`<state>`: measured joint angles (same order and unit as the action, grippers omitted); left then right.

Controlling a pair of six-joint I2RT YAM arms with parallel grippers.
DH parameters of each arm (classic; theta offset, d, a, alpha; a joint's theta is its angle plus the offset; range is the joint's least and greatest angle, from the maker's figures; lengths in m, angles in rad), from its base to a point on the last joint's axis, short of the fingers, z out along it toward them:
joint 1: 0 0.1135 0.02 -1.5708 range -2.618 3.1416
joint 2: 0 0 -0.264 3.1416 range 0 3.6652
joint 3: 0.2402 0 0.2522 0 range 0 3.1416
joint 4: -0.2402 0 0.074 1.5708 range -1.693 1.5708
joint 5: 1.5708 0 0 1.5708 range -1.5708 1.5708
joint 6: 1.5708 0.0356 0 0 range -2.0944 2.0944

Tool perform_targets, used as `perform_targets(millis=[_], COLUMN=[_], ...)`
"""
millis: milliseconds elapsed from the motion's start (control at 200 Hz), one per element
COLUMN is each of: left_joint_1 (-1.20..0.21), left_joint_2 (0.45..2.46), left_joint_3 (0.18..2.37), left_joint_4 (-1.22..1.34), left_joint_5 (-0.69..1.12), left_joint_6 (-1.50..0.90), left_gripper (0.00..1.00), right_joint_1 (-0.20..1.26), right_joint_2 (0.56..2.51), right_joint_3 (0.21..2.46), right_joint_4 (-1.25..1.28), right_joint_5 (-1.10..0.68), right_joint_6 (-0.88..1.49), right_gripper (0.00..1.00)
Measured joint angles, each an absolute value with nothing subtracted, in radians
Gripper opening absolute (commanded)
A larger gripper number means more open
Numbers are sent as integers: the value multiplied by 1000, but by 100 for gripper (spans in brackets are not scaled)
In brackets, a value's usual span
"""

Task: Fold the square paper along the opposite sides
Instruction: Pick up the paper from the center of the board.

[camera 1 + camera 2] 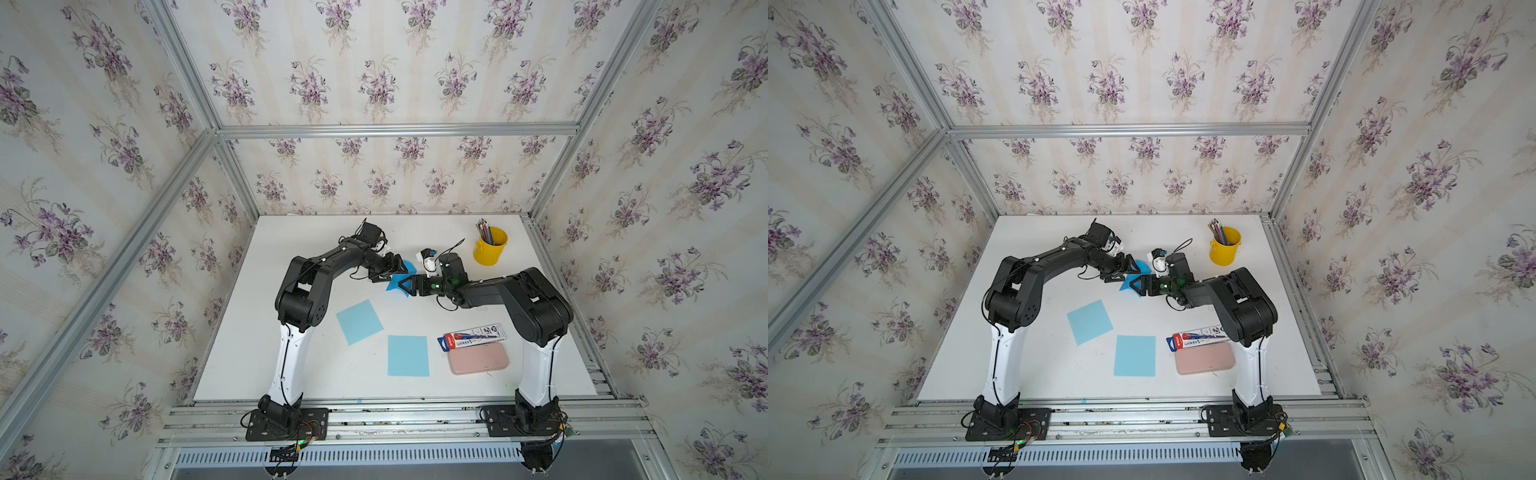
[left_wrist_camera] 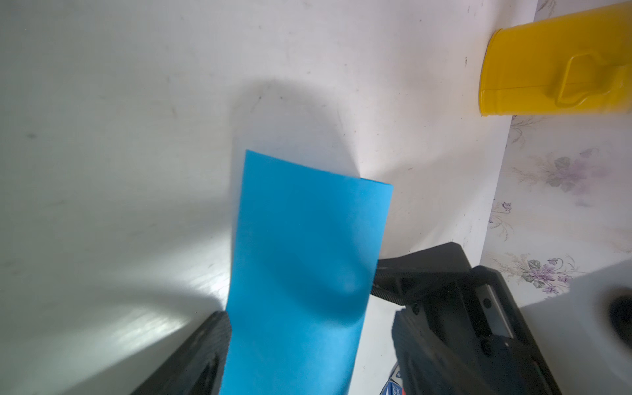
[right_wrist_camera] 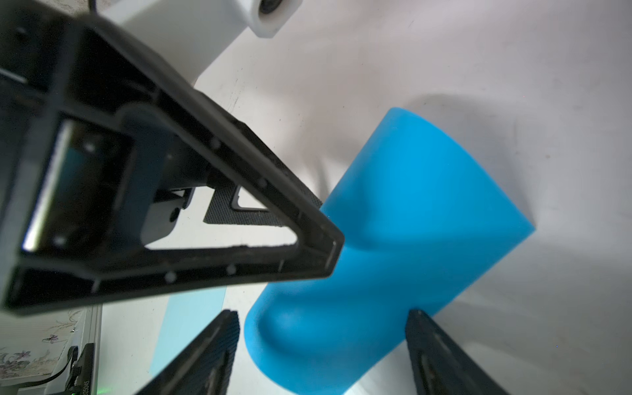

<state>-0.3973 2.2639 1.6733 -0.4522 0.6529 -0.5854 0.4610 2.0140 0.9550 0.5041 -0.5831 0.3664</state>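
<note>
A bright blue square paper (image 1: 410, 268) (image 1: 1143, 266) sits at mid-table, bent upward into a loose curl. My left gripper (image 1: 398, 271) (image 1: 1128, 271) reaches it from the left. In the left wrist view its jaws stand open either side of the paper (image 2: 307, 239); one finger (image 2: 208, 349) meets the sheet's edge and the other stands clear. My right gripper (image 1: 404, 287) (image 1: 1136, 286) comes from the right, open, its fingers (image 3: 212, 352) straddling the rolled part of the paper (image 3: 410, 222). The two grippers' tips nearly touch.
Two pale blue paper squares (image 1: 359, 322) (image 1: 408, 356) lie flat nearer the front. A yellow cup (image 1: 490, 247) of pencils stands at the back right. A pen package (image 1: 471, 336) and a pink case (image 1: 478, 358) lie by the right arm.
</note>
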Motion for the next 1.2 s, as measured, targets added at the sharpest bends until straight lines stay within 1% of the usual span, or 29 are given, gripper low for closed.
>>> perform_targets(millis=[105,245,270,290,380,495,639,734,844,989,1089,1204], left_joint_1=[-397,-397,-397,-397,-397,-397,-397,-393,-391,-378,-364,-352], left_joint_2=[2263,2263,2264,2264,2267,2270,2270,2254,2184,2059,1983,1918], left_joint_3=[1670,1674,1676,1677,1684,1693,1699,1699,1699,1657,1597,1519], left_joint_4=[-452,-471,-480,-484,-515,-538,-562,-572,-552,-425,-315,-167], left_joint_5=[649,634,632,631,622,609,601,606,634,694,731,756], left_joint_6=[-582,-574,-574,-572,-565,-558,-556,-557,-569,-620,-673,-737], left_gripper=[68,57,56,52,44,38,34,34,34,36,36,37], right_joint_1=[462,463,463,463,463,458,437,418,404,380,345,324], right_joint_2=[2008,1996,1993,1991,1985,1976,1946,1901,1831,1728,1654,1629], right_joint_3=[952,950,950,950,950,950,949,946,944,913,841,813], right_joint_4=[501,477,472,468,455,443,442,437,437,486,614,769], right_joint_5=[-584,-583,-583,-582,-578,-572,-565,-564,-562,-570,-598,-630], right_joint_6=[367,367,367,367,367,367,369,394,430,533,675,846], right_gripper=[82,83,83,83,83,84,84,84,84,79,78,76])
